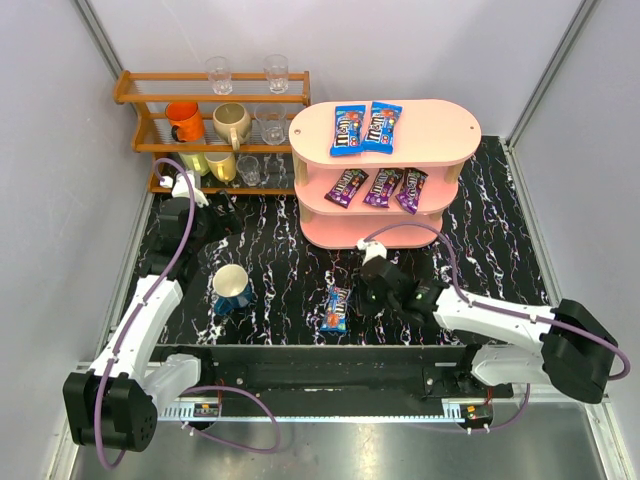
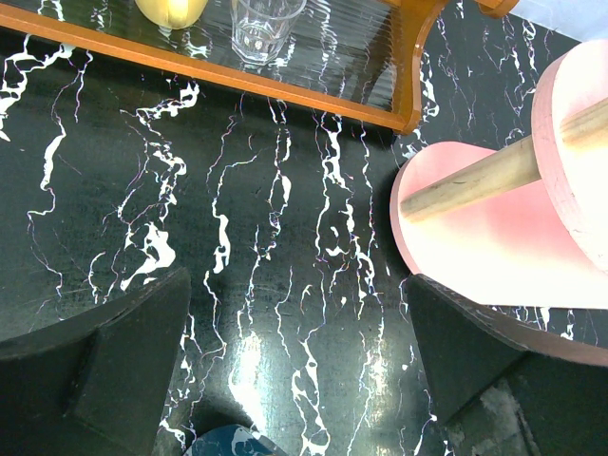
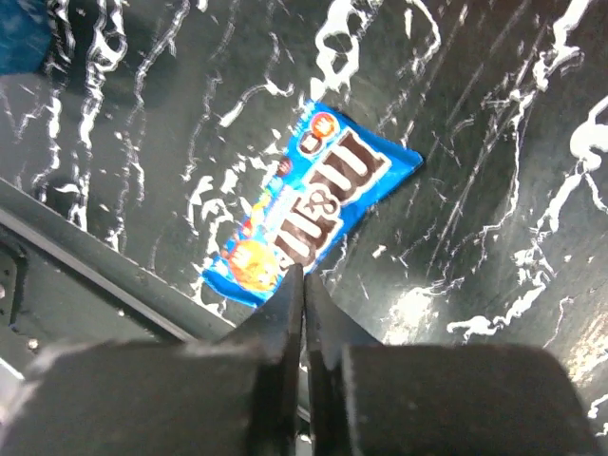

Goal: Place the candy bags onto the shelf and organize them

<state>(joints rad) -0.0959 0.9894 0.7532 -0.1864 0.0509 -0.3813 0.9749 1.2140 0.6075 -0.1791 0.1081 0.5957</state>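
The right gripper, shut tight on nothing, must open, drop over the blue candy bag near it and pinch its middle; the left gripper is open.

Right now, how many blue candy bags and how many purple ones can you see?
blue candy bags: 3 (2 on the top board of the shelf, 1 on the table)
purple candy bags: 3 (all on the shelf's middle board)
Total: 6
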